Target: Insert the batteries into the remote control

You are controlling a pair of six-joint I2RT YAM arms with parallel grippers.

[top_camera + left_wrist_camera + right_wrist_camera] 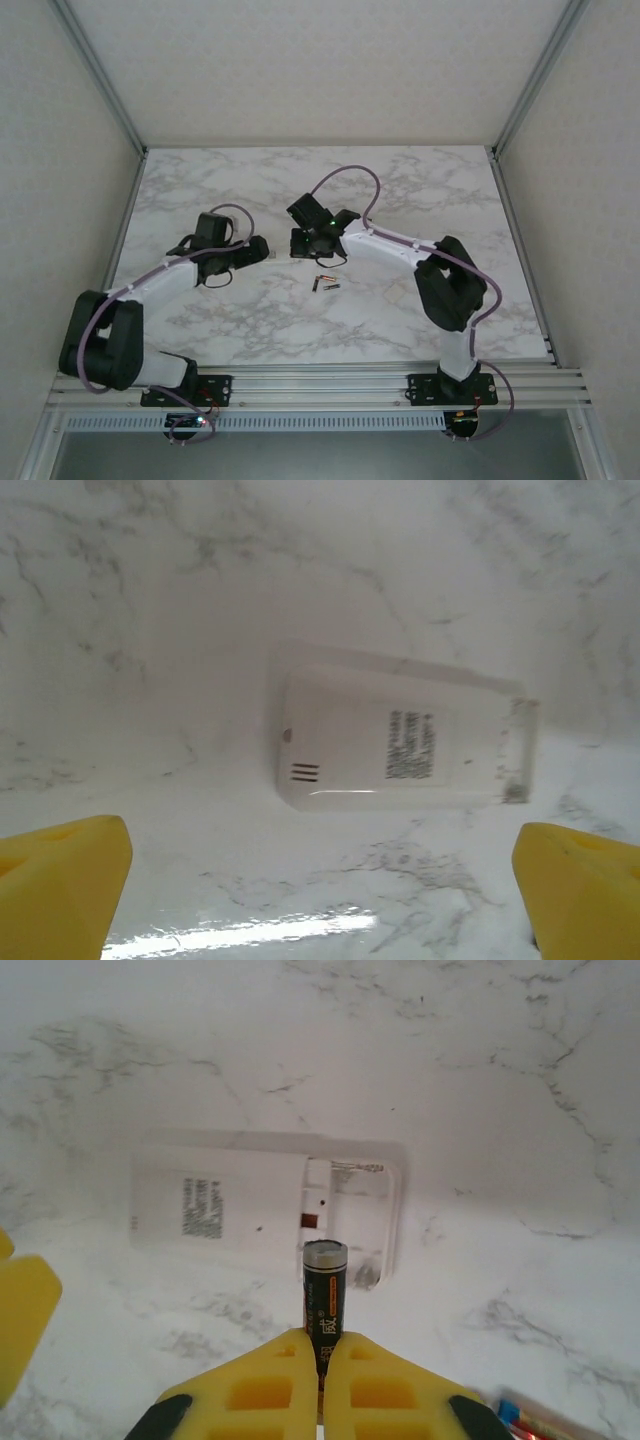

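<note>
- You are looking at the remote (265, 1210) lying back-up on the marble table (500, 1110). Its battery compartment (345, 1215) is standing uncovered at one end, and a printed label (202, 1207) is showing on the closed part of the back.
- Your right gripper (322, 1345) is clenching its yellow fingers (255, 1390) on the held battery (325, 1295) – it is gripping the lower end, and the silvery cap is pointing at the open compartment.
- That battery is overlapping the compartment's near edge in the right wrist view; you cannot tell from it whether the cap is touching the remote.
- From the overhead camera, the right gripper (318, 240) is hanging right over the remote.
- Your left gripper (320, 855) is hovering just beside the remote with its fingers (60, 880) spread wide and released – nothing is sitting between them.
- In the left wrist view the remote (400, 740) is lying just beyond the fingertips, its compartment end off to the right.
- The spare batteries (326, 284) are lying side by side on the table near the remote, on the side facing the arm bases; their ends (540, 1420) are also peeking in beside the right gripper's finger.
</note>
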